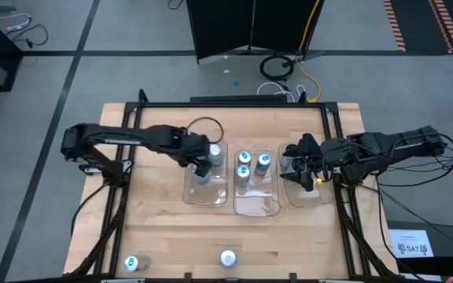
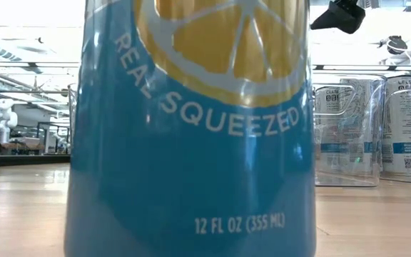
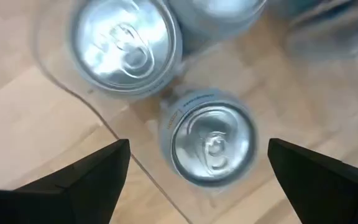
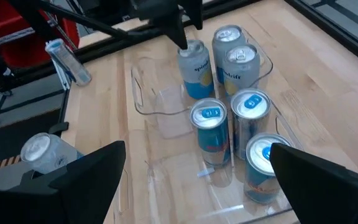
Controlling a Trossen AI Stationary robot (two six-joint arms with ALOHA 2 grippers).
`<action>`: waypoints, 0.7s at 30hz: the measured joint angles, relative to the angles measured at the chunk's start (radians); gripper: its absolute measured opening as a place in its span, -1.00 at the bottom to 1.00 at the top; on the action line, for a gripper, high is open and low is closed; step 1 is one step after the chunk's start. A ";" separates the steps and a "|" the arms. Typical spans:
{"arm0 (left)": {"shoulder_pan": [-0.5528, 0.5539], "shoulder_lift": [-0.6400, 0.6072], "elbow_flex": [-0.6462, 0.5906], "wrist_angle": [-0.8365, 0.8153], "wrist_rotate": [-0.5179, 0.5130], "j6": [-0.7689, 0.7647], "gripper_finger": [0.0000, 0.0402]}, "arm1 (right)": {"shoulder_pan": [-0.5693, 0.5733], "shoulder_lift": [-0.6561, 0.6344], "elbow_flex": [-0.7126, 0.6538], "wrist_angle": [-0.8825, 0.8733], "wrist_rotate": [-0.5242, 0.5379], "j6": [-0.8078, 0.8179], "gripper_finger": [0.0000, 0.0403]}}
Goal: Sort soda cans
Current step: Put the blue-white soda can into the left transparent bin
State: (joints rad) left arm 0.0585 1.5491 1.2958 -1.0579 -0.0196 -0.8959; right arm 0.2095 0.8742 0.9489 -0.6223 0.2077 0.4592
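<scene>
Three clear trays stand side by side mid-table. The left tray [image 1: 203, 192] holds three silver-topped soda cans, one with a blue and yellow label [image 4: 194, 71]. My left gripper [image 1: 201, 165] hangs open just above that can [image 3: 213, 140], pointing down, one finger off to each side, touching nothing. The middle tray [image 1: 255, 206] holds three blue-topped cans [image 4: 210, 118]. My right gripper [image 1: 301, 169] waits open above the right tray [image 1: 307, 196]. Two more cans [image 1: 227, 258] [image 1: 132, 263] sit at the table's near edge.
The near-edge blue lemon can [image 2: 191, 128] fills the low view and hides most of the table behind it. Bare wood lies between the trays and the near edge. A black frame rail [image 1: 234, 104] runs along the far edge of the table.
</scene>
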 joint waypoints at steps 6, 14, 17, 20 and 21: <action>-0.070 -0.167 0.001 0.002 -0.135 -0.076 0.93 | 0.000 0.000 0.000 0.029 0.000 0.000 0.94; -0.237 -0.313 0.001 -0.005 -0.262 -0.093 0.93 | 0.000 0.013 0.000 0.129 0.000 0.071 0.94; -0.294 -0.322 0.001 -0.035 -0.217 -0.087 0.93 | 0.000 0.023 0.000 0.131 0.005 0.127 0.94; -0.335 -0.318 0.001 -0.068 -0.157 -0.087 0.93 | -0.001 0.041 0.000 0.105 0.059 0.129 0.94; -0.344 -0.314 0.001 -0.072 -0.163 -0.086 0.93 | -0.001 0.046 0.000 0.091 0.063 0.130 0.94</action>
State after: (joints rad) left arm -0.2853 1.2346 1.2968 -1.1295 -0.1826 -0.9815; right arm 0.2085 0.9205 0.9489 -0.5314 0.2706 0.5887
